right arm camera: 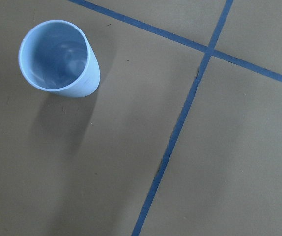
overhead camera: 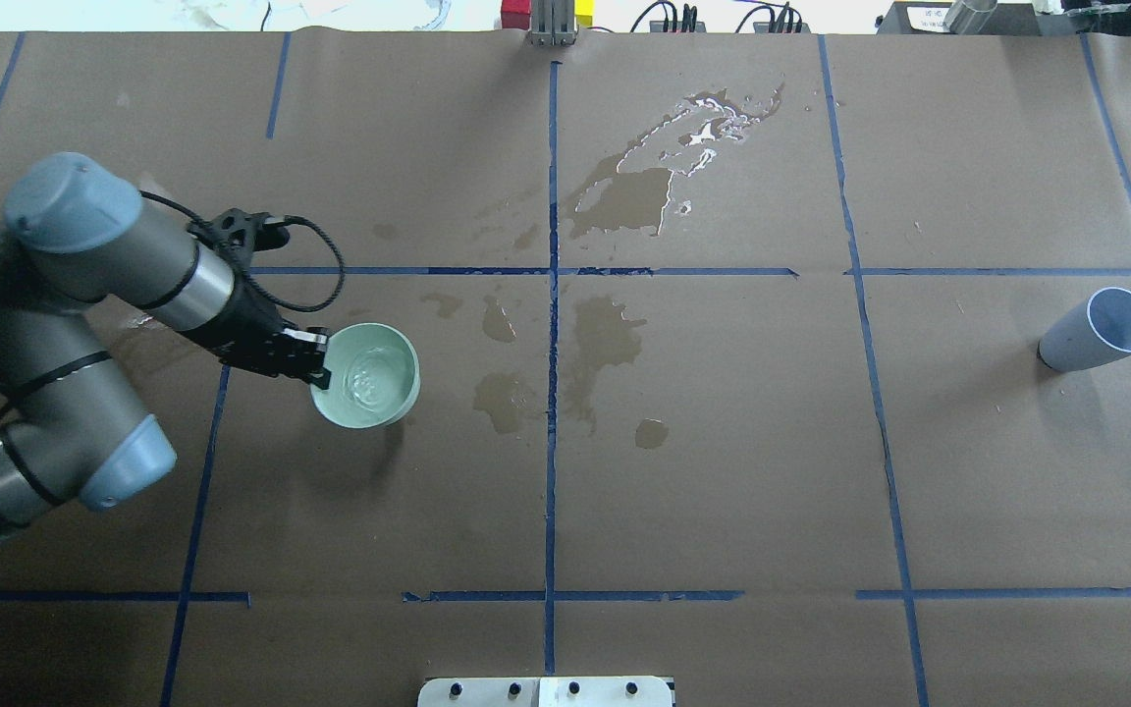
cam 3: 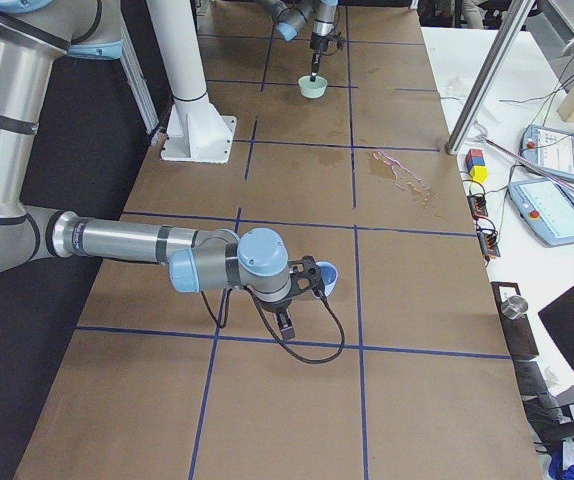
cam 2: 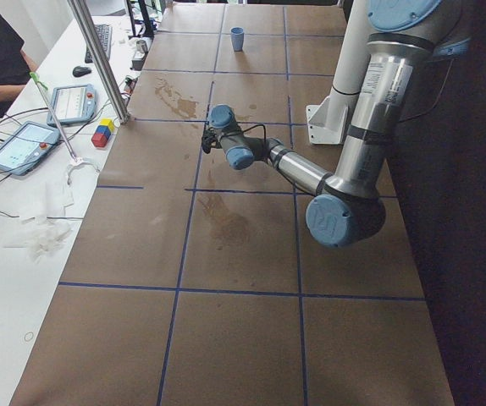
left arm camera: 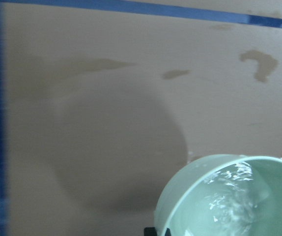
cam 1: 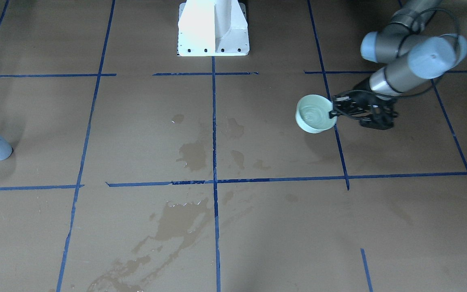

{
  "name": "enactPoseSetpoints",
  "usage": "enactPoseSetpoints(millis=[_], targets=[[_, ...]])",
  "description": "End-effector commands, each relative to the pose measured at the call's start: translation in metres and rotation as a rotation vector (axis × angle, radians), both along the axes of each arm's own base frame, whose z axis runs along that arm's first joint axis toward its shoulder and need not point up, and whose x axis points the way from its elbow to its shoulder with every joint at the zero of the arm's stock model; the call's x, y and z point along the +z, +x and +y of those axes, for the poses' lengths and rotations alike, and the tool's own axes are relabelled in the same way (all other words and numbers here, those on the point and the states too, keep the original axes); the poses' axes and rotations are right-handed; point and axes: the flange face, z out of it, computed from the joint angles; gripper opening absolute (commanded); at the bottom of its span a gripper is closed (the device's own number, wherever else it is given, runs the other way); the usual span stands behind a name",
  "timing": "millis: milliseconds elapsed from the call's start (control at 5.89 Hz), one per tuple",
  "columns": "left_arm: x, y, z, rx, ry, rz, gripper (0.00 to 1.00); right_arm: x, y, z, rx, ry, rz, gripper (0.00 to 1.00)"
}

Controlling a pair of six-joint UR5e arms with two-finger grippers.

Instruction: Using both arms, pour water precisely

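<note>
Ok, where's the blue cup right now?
In the overhead view the blue cup stands by itself at the far right, well away from the green cup held by the left gripper on the left side.

**Water aloft on the left side**

The water ripples, clear and glossy, inside a pale green cup held upright off the table's left half. The left arm reaches in, and the left gripper pinches the cup's rim. The right arm stretches level over the table's right end.
</note>
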Motion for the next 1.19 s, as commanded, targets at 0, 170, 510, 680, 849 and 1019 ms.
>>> enactPoseSetpoints(millis=[0,170,510,680,849,1019], targets=[[-0.055,0.082,-0.005,-0.012,0.030,-0.060,0.00,-0.002,0.000,0.001,-0.001,0.004,-0.001,1.00],[-0.076,0.110,-0.011,-0.030,0.058,-0.068,0.00,-0.002,0.000,0.001,-0.002,0.004,-0.007,1.00],[-0.099,0.136,-0.023,-0.036,0.046,-0.069,0.00,-0.003,-0.001,0.001,-0.002,0.004,-0.009,1.00],[-0.104,0.137,-0.022,-0.033,0.050,-0.064,0.06,-0.003,-0.001,0.001,-0.001,0.003,-0.009,1.00],[-0.104,0.142,-0.018,-0.027,0.051,-0.065,0.10,-0.003,-0.001,0.001,-0.002,0.004,-0.009,1.00],[-0.103,0.147,-0.014,-0.039,0.067,-0.072,0.16,-0.003,-0.001,0.001,-0.002,0.004,-0.009,1.00]])
